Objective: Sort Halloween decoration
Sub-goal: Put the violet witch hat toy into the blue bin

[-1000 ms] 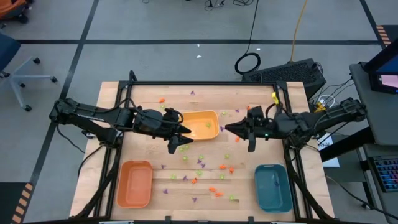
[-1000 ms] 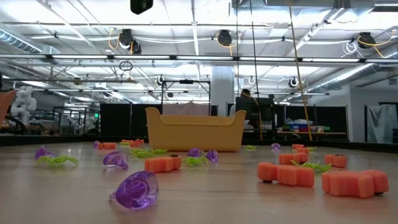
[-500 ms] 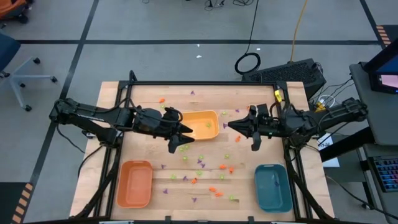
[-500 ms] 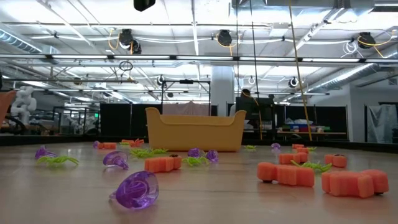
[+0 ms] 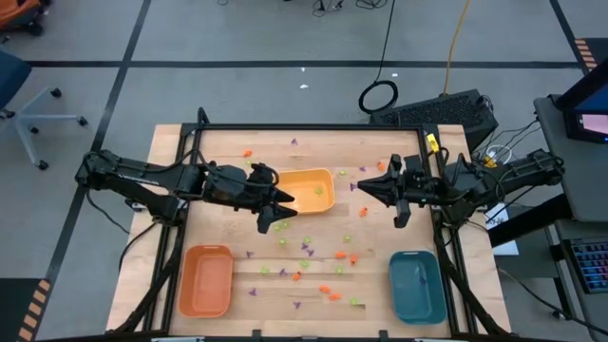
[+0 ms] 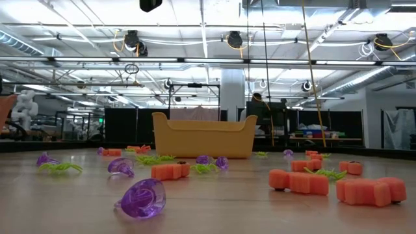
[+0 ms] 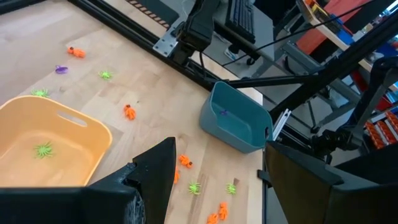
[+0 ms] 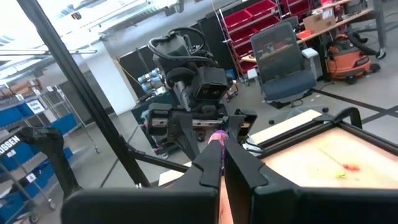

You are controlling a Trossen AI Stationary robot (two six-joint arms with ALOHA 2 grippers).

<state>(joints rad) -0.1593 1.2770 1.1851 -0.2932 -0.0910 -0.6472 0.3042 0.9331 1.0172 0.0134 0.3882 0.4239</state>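
The right gripper [image 5: 362, 185] has its fingers pressed together on a small purple piece [image 8: 217, 137] and has moved back toward the table's right edge since a second ago. The left gripper [image 5: 281, 211] holds its fingers apart with nothing between them, unmoved beside the yellow tray [image 5: 308, 189], which contains one green piece [image 7: 43, 150]. No writing is readable. There are three trays: yellow, orange tray [image 5: 206, 279], teal tray [image 5: 416, 284]. The Halloween decoration [image 5: 306, 251] lies scattered on the table [image 5: 218, 150] between them.
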